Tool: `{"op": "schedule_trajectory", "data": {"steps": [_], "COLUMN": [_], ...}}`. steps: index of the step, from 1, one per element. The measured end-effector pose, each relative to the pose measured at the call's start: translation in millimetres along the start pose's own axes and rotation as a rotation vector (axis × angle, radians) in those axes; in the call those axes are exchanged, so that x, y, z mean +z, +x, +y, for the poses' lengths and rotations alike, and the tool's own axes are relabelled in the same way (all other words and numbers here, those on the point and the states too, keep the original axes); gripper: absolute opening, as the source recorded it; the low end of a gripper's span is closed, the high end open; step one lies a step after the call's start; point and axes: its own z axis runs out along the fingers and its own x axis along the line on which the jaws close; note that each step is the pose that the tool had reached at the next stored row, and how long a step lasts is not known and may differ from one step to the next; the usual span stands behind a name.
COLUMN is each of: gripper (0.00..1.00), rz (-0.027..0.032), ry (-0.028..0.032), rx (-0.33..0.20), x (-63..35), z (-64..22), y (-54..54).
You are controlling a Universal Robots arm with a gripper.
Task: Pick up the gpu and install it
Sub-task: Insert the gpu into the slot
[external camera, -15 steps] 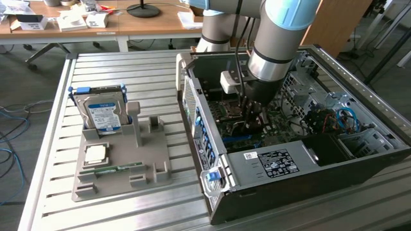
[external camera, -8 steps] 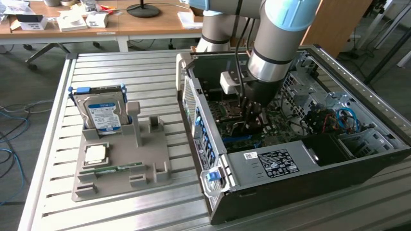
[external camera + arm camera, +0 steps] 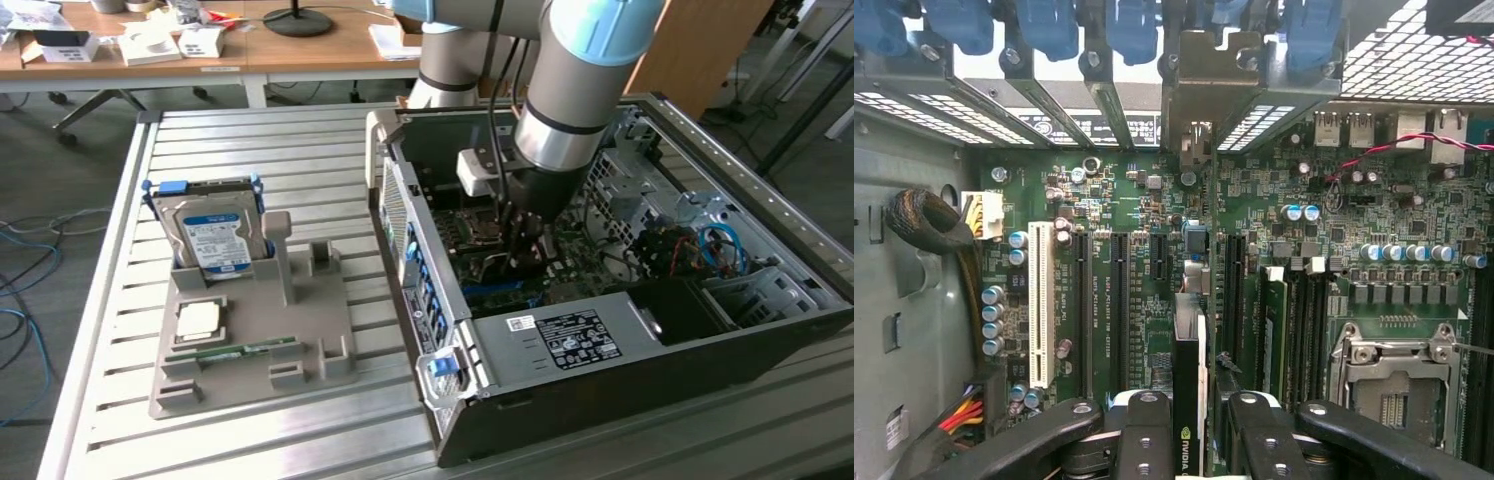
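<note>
The gripper is clamped on the gpu, which hangs edge-on between the two black fingers; the card's thin edge and a strip of its fan shroud with a green logo show directly below the wrist. In the exterior view the arm reaches straight down into the open computer case, and the gripper sits low over the motherboard.

Relation governing the work: the card is directly beneath the tool, its long axis running away from the fingers toward the rear wall of the case, parallel to the expansion slots. The silver end bracket stands at the far end, against the row of rear slot openings and blue retention clips. The lower edge appears to lie along a black slot; whether it is fully seated cannot be told.

Surroundings: to one side of the card, two further black slots and a white slot; to the other, memory sockets and the processor socket. A sleeved cable bundle lies well clear.

Outside the case, a grey fixture carries the hard drive.
</note>
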Motion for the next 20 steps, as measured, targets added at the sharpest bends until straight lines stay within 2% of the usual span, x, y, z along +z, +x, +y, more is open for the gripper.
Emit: {"op": "schedule_trajectory", "data": {"steps": [20], "gripper": [0.26], "rz": [0.0001], "ry": [0.0000], "rx": [0.000], "x": [3.3], "z": [0.1], "y": [0.1]}}
